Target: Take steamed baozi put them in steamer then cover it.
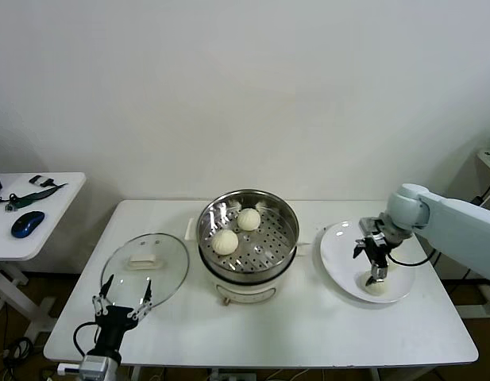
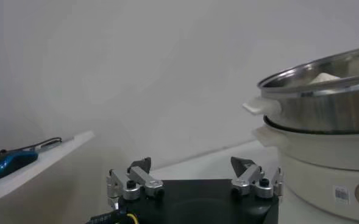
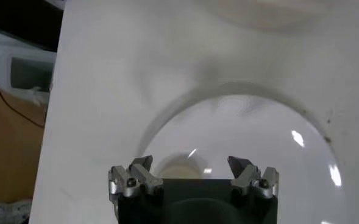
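Baozi are seen in two places: two point(image 1: 237, 230) lie on the perforated tray inside the steamer point(image 1: 286, 242), which stands at the middle of the white counter point(image 1: 308, 325), and two baozi point(image 1: 376, 286) rest on the white plate point(image 1: 336, 254) to the steamer's right. The right hand point(image 1: 376, 271) is held just above the plate buns with its fingers spread wide, nothing gripped. The cover point(image 1: 145, 266) lies flat on the counter left of the steamer, handle up. The left hand point(image 1: 121, 305) is parked well above the counter's near edge by the cover, fingers spread and empty. A side table point(image 1: 38, 218) carrying a blue mouse point(image 1: 27, 224) is seen at far left.
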You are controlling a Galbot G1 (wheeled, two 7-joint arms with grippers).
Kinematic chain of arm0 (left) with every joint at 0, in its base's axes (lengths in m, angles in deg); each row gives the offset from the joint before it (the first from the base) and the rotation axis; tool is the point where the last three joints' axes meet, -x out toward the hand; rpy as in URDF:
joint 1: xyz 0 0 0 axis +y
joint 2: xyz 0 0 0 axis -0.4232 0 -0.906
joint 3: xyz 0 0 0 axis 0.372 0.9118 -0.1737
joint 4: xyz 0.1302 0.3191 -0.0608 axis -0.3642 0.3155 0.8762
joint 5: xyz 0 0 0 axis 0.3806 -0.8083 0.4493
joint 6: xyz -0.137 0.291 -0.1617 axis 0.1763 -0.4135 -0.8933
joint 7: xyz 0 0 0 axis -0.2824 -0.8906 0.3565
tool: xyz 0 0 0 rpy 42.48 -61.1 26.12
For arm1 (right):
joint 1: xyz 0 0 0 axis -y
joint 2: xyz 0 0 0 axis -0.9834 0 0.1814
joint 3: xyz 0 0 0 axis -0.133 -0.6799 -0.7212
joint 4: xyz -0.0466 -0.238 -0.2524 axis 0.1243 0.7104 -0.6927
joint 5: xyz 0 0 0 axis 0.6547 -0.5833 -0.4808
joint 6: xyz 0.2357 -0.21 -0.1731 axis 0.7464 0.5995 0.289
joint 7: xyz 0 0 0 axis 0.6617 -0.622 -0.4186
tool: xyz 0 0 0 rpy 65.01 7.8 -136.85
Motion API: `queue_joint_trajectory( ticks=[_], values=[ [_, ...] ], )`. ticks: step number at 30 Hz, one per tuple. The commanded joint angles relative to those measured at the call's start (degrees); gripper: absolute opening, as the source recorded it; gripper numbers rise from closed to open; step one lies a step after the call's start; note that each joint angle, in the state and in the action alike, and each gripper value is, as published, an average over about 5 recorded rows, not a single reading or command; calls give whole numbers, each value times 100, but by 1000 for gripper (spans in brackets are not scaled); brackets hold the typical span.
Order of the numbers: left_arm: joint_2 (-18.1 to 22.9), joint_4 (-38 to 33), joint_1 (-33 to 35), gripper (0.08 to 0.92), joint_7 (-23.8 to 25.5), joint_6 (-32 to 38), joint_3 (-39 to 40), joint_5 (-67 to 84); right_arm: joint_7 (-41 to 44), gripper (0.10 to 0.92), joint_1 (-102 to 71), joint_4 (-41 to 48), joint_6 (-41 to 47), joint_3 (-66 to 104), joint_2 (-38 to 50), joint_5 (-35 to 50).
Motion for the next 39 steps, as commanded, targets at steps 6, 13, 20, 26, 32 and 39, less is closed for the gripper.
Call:
queue_joint_trajectory(
  ticks=[6,13,20,26,32,39],
  values=[
    [31,27,54,823,-9,17,-23,-29,50,823,-942,785,-252,795,-25,-893],
    [38,58,77,823,-12,35,-26,-47,78,823,-1080,1009,-330,1030,-186,-1067],
    [50,53,65,823,-16,27,-20,-92,128,795,-1055,1114,-370,1063,-365,-1089],
    [51,53,86,823,-19,36,-36,-93,167,730,-1001,1110,-410,1039,-413,-1065],
    [45,59,86,823,-20,44,-46,-80,189,704,-724,916,-596,862,-344,-954],
    [34,69,82,823,-18,50,-20,-82,645,697,1011,812,-2231,-82,-605,-1042]
  ],
)
